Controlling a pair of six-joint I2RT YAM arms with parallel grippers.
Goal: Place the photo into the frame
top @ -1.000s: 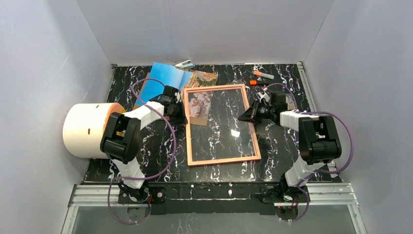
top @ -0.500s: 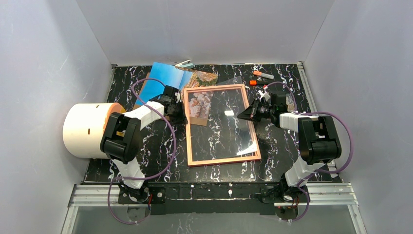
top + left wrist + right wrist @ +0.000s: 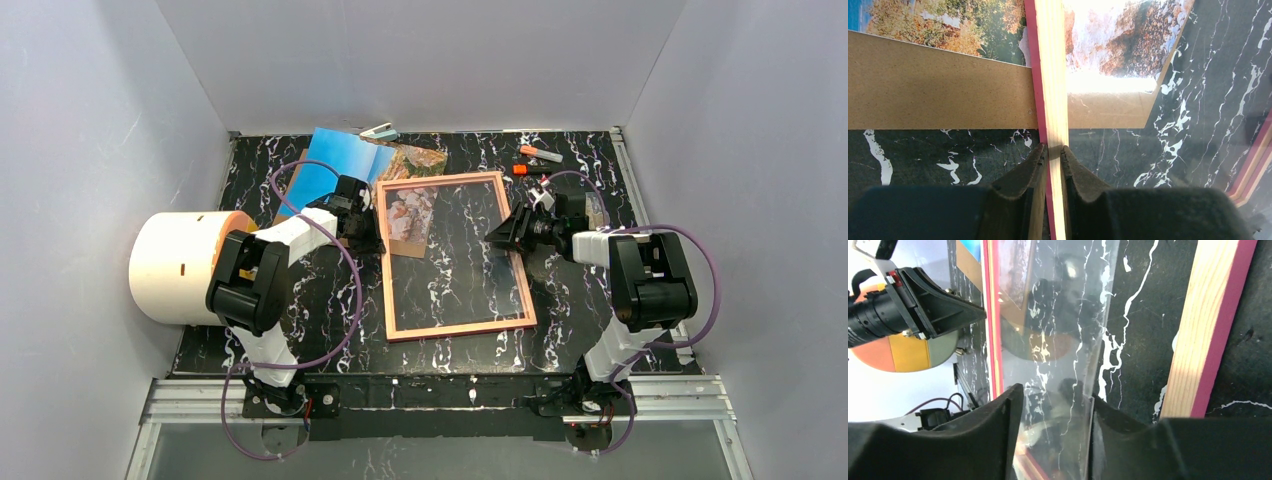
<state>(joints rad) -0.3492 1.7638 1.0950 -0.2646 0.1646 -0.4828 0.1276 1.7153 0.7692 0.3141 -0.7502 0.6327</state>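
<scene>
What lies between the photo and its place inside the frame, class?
The frame itself: its left rail lies across the photo and the brown backing board; both reach under it. The left gripper is shut on that rail. A clear pane lies in the opening, its edge between the open jaws of the right gripper.

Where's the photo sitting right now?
In the top view, the photo lies at the table's back left, one corner tucked under the frame's far-left corner, just beyond the left gripper.
</scene>
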